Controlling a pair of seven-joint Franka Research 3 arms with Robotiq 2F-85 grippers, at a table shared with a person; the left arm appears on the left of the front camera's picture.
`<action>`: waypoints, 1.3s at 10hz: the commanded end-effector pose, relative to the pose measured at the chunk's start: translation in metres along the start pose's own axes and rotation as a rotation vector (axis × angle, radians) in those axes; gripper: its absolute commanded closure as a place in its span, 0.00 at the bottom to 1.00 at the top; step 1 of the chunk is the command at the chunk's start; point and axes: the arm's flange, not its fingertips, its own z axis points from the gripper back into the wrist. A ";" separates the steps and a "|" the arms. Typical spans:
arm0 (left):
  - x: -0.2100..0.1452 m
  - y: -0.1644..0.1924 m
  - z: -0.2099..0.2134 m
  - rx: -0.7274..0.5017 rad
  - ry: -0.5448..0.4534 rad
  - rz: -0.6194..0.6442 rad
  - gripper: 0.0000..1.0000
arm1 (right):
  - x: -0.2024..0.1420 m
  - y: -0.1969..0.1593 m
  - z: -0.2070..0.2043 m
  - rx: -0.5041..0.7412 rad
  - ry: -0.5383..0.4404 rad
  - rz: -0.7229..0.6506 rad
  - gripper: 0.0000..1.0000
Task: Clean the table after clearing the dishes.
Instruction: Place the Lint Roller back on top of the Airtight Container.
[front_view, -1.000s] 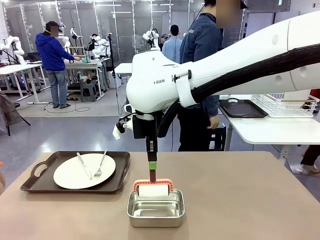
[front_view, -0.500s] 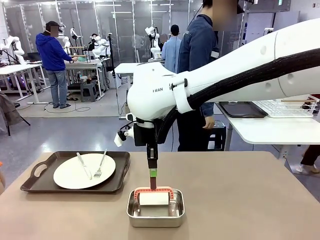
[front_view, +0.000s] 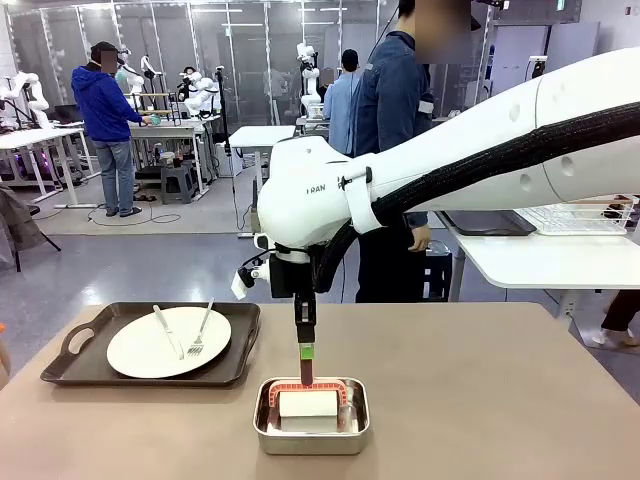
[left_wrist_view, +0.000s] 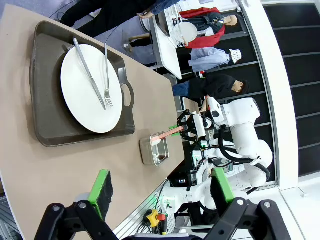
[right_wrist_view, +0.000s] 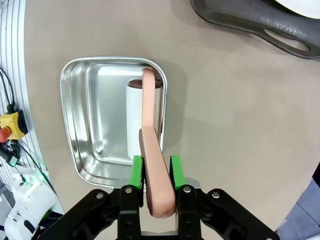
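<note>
1 dark tray (front_view: 66, 352) sits at the desk's (front_view: 480, 400) left, carrying 1 white plate (front_view: 135, 350) with 1 knife (front_view: 168, 332) and 1 fork (front_view: 202, 330) lying on it. Just right of the tray stands 1 steel pan (front_view: 310, 441) holding 1 lint roller (front_view: 308, 403). The right gripper (right_wrist_view: 156, 162) is above the pan, its 2 fingers (right_wrist_view: 136, 172) grasping the roller's pink handle. The left gripper (left_wrist_view: 160, 175) hangs released, with nothing between its 2 fingers.
</note>
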 end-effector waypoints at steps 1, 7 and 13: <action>-0.001 -0.001 0.003 0.003 -0.002 -0.001 0.00 | -0.003 -0.003 0.001 -0.006 -0.042 0.030 0.38; -0.001 -0.001 0.003 0.003 -0.002 -0.001 0.00 | -0.009 -0.002 0.023 -0.058 -0.042 0.022 0.01; -0.001 -0.001 0.003 0.003 -0.002 -0.001 0.00 | -0.004 -0.007 0.023 -0.048 -0.035 -0.002 0.00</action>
